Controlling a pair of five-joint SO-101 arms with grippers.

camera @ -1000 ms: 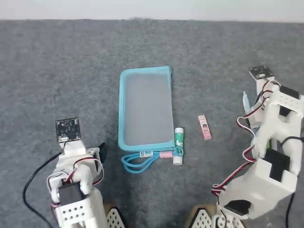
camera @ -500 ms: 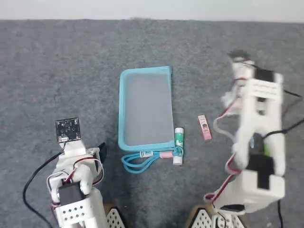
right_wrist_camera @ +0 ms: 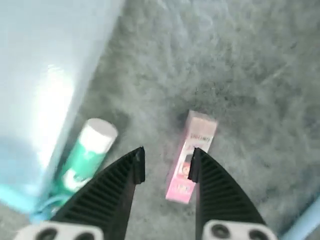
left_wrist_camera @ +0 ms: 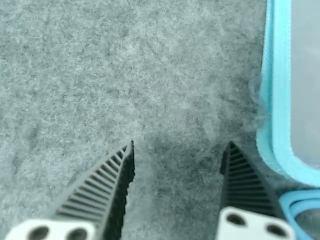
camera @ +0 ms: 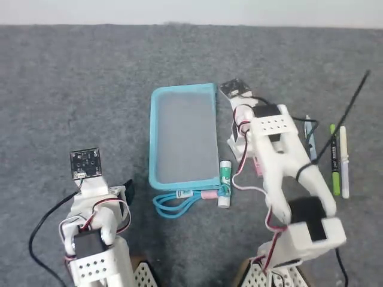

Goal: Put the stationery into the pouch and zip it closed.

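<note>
The teal mesh pouch (camera: 182, 134) lies flat mid-table, its blue cord (camera: 173, 204) looped at the near end. A green-and-white glue stick (camera: 225, 182) rests against the pouch's near right corner. My right arm (camera: 272, 137) stretches over the pink eraser (camera: 259, 166), hiding most of it. In the right wrist view my right gripper (right_wrist_camera: 167, 159) is open just above the eraser (right_wrist_camera: 201, 131), with the glue stick (right_wrist_camera: 85, 152) and pouch (right_wrist_camera: 50, 60) beside it. My left gripper (left_wrist_camera: 180, 147) is open over bare carpet, close to the pouch's edge (left_wrist_camera: 272, 100).
Three pens lie on the carpet at the right: a blue one (camera: 309, 136), a green one (camera: 335, 161) and a white one (camera: 344, 161). The right arm's black cable (camera: 350, 107) slants above them. The left arm (camera: 96, 209) sits at the near left.
My right arm has swung from the table's right side to the centre, over the eraser, uncovering the pens. The left arm has not moved.
</note>
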